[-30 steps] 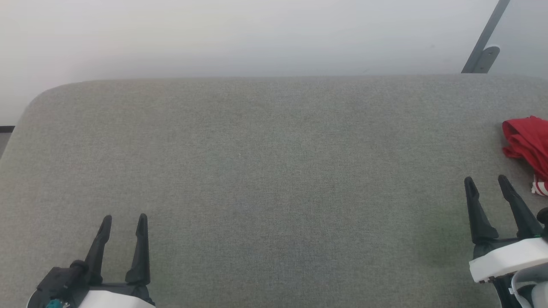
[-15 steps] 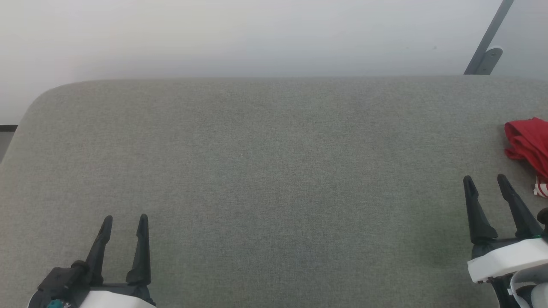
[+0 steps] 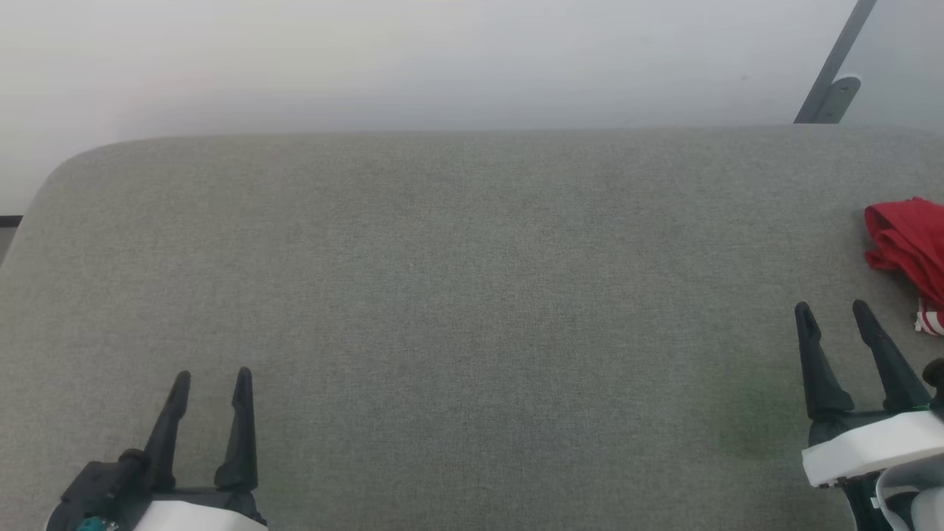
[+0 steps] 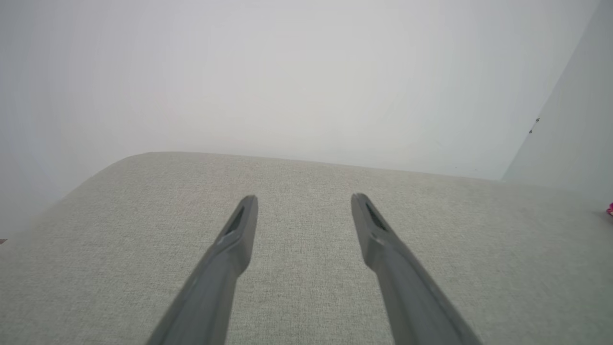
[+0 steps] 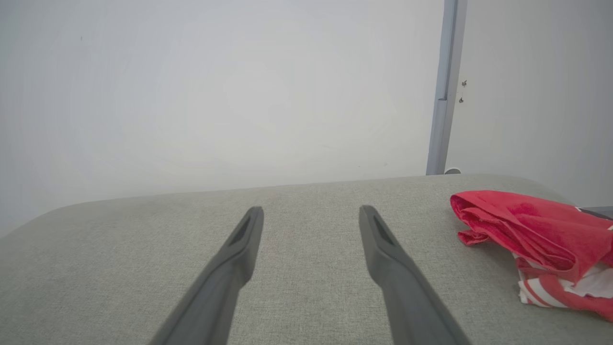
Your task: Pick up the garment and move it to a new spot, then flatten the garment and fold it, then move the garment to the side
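At far right — crumpled garment (image 3: 909, 240)

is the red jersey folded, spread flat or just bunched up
Bunched up, not folded or spread: the garment lies in a crumpled heap of loose creases on the grey surface, striped trim poking out.

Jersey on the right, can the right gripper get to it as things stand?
Probably yes: the jersey lies crumpled just ahead and right of the open right gripper, with only bare cushion between.
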Motion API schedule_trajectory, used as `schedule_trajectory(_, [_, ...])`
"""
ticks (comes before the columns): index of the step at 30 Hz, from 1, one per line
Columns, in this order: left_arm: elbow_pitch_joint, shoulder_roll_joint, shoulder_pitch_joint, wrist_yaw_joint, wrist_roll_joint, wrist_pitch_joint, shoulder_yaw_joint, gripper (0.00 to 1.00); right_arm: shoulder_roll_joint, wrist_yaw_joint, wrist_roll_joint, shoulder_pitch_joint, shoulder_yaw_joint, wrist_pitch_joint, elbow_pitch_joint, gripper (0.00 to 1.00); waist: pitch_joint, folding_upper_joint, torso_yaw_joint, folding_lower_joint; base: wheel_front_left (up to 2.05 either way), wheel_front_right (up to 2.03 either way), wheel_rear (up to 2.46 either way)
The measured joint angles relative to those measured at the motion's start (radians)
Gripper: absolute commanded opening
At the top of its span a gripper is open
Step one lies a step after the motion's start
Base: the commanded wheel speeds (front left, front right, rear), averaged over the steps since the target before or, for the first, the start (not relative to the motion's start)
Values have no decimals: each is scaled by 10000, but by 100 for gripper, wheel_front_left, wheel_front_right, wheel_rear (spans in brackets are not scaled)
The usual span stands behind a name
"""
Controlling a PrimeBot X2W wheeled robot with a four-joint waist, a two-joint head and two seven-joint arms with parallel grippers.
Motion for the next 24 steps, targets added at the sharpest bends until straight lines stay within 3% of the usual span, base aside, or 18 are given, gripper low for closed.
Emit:
schedule_trajectory(1, [-58,-10,0,0,33,0,29,100,2,0,12,0,0,0,-4,100,7,0,-6,0,0,0,0])
schedule_trajectory(2, [-27,-29,2,0,38,2,29,0,33,2,10,7,6,-2,44,0,10,0,-8,0,0,0,0])
schedule_trajectory(8, [499,-249,105,0,-104,52,-71,0,341,2,109,298,86,19,545,0,1,0,-14,0,0,0,0])
schedule_trajectory(24, [840,-307,-157,2,-2899,744,-148,0,690,2,2525,218,-48,644,694,0,-102,0,-55,0,0,0,0])
